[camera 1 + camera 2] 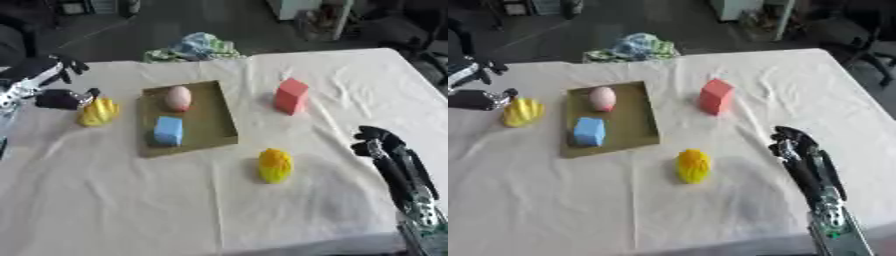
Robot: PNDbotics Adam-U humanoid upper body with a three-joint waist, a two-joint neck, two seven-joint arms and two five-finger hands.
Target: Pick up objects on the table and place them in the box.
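Cream cloth, wrinkled in places, covers the bench. Near its middle lies a shallow brown cardboard box that already holds a pale pink egg-shaped object and a light blue block.

Three things remain outside the box: a yellow ridged object just left of it, a red block standing to its right, and a second yellow ridged object nearer the front edge.

The left robot hand sits at the left yellow object, its dark fingers spread above and its thumb still some way above the object, not touching it; it has not closed round it. The right robot hand rests at the lower right, fingers up and relaxed, holding nothing, well apart from the second yellow object.

The likely risk: the ridged yellow shape looks slippery and rounded, so if the fingers close off-centre it could squirt away leftward toward the bench edge. Dragging it could also bunch the cloth and shift the box.
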